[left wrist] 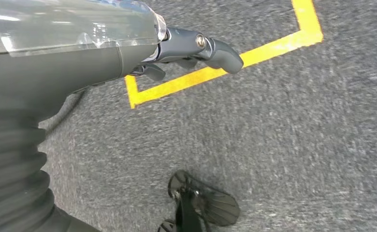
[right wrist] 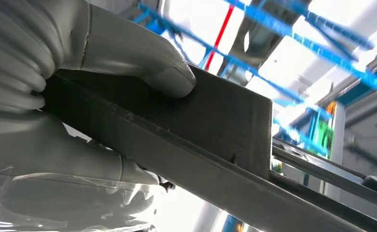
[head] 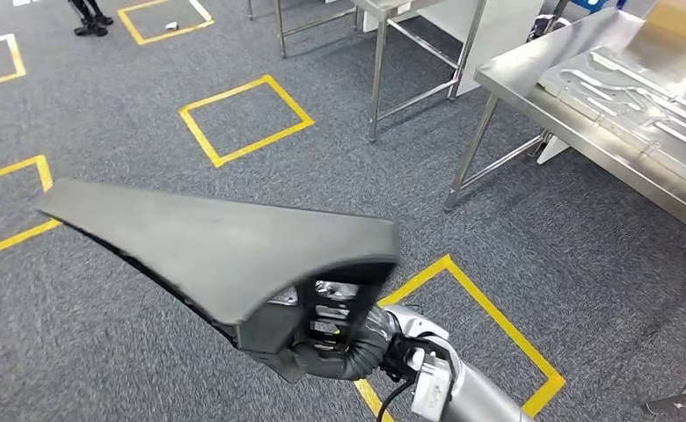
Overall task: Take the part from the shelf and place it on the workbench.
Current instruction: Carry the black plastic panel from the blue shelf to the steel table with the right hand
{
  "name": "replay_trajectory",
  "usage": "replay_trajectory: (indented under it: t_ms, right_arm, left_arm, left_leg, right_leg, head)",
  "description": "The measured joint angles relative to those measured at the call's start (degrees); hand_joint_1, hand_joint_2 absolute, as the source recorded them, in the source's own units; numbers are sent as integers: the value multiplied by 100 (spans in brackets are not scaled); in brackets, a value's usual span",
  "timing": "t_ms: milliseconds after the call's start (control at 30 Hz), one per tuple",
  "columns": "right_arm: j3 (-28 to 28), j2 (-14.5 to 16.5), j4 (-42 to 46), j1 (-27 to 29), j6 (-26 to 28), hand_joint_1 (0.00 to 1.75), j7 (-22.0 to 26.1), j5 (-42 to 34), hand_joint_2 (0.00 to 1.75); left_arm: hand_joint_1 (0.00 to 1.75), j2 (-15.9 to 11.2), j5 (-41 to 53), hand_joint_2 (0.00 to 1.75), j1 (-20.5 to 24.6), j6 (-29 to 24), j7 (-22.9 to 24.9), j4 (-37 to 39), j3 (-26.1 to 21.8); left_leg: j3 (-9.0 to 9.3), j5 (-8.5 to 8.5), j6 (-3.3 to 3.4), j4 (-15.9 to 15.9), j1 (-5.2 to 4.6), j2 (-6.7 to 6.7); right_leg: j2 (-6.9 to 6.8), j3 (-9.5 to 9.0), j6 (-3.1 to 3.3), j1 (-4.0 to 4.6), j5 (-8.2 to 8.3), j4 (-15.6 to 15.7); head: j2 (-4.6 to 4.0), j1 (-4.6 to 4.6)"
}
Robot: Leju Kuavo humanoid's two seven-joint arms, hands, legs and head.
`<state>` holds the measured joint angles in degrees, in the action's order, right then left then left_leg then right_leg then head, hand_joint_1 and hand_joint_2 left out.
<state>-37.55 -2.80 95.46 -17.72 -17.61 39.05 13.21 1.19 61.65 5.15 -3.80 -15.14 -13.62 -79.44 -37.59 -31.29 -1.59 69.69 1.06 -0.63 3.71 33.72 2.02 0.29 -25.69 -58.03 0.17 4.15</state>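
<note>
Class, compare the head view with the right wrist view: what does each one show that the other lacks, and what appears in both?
Head view alone: grey carpet marked with yellow tape squares and the steel workbench at right, some way from the part. Right wrist view alone: the thick grey thumb pressed flat on the part's face, with blue overhead beams behind. Shared: the dark grey part, held by the right hand.

Grey carpet (head: 128, 352), yellow floor squares (head: 244, 119)
</note>
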Motion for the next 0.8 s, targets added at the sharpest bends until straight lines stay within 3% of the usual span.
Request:
replay_trajectory:
  t_ms: [33,100,133,167,233,300,333,367,400,467,533,600,633,700,767,800]
  right_arm:
    - [-81,-46,90,-49,157,166,3,32,175]
    - [-130,-158,299,-96,385,166,5,-3,175]
    - [-130,-222,387,-100,448,166,5,-13,175]
    - [-129,-261,424,-96,481,166,5,-10,175]
    - [-121,-311,468,-70,553,166,5,-4,175]
    - [-100,-343,473,4,611,166,5,-3,175]
    - [-83,-355,474,57,629,166,5,-6,175]
    - [-57,-364,479,111,638,166,5,-20,175]
    - [-24,-368,487,159,633,166,5,-47,175]
    - [72,-365,499,217,556,166,5,-133,175]
    - [180,-344,488,236,425,166,5,-212,175]
    - [265,-310,452,243,318,166,5,-253,175]
    - [298,-286,429,250,288,166,4,-261,175]
    - [353,-219,368,246,243,166,2,-277,175]
    - [385,-141,281,244,209,166,1,-290,175]
    - [396,-115,236,256,196,166,1,-291,175]
  left_arm:
    - [0,-4,-34,175,4,-29,43,0,-6]
    - [0,-2,-58,175,21,-50,109,1,-16]
    - [0,0,-50,175,28,-36,122,1,-18]
    - [0,0,-34,175,34,-15,123,2,-18]
    - [0,-9,1,175,24,36,125,2,-16]
    - [0,-22,37,175,13,82,128,2,-13]
    - [0,-27,55,175,13,105,128,2,-4]
    - [0,-30,79,175,16,126,127,2,6]
    - [0,-31,98,175,19,140,126,2,17]
    - [0,-25,120,175,24,142,126,4,34]
    - [0,-15,120,175,25,131,127,7,48]
    - [0,-4,119,175,36,125,131,9,61]
    - [0,0,119,175,45,124,132,9,68]
    - [0,9,121,175,50,128,134,9,79]
    - [0,16,126,175,20,132,150,9,87]
    - [0,18,127,175,-1,129,161,9,91]
  left_leg:
    - [132,207,19,-360,12,-88]
    - [390,422,104,-953,35,-215]
    - [407,421,167,-991,31,-150]
    - [423,427,201,-1014,36,-91]
    - [452,416,252,-1041,27,42]
    - [470,387,271,-1042,12,183]
    - [485,370,271,-1042,9,250]
    - [508,348,268,-1042,7,314]
    - [542,324,260,-1043,4,374]
    - [617,268,228,-1048,-14,490]
    - [665,224,179,-1062,-34,609]
    - [721,196,126,-1102,-50,741]
    - [756,169,100,-1102,-48,729]
    - [677,-1,62,-826,-43,485]
    - [300,-303,48,-108,-32,194]
    - [86,-405,39,242,-31,144]
  right_leg:
    - [147,27,-58,-17,-26,-52]
    - [327,92,-178,-42,-72,-140]
    - [274,133,-226,-37,-100,-195]
    - [130,192,-255,-33,-174,-319]
    - [-211,489,-314,-34,-464,-905]
    - [-326,868,-347,-58,-690,-1578]
    - [-340,953,-350,-64,-665,-1697]
    - [-358,927,-342,-64,-537,-1600]
    - [-405,787,-321,-56,-330,-1295]
    - [-656,407,-236,13,2,-514]
    - [-810,233,-153,93,65,-143]
    - [-688,217,-105,107,54,-98]
    - [-615,179,-85,88,65,-53]
    - [-487,83,-29,36,85,42]
    - [-350,48,15,16,79,63]
    - [-267,43,22,17,72,59]
  head:
    - [0,-1]
    - [0,-2]
    - [0,-3]
    - [0,-3]
    - [0,-4]
    - [0,-4]
    - [0,-4]
    - [0,-4]
    - [0,-4]
    - [0,-4]
    - [0,-4]
    - [0,-3]
    - [0,-3]
    - [0,-2]
    - [0,-2]
    - [0,-2]
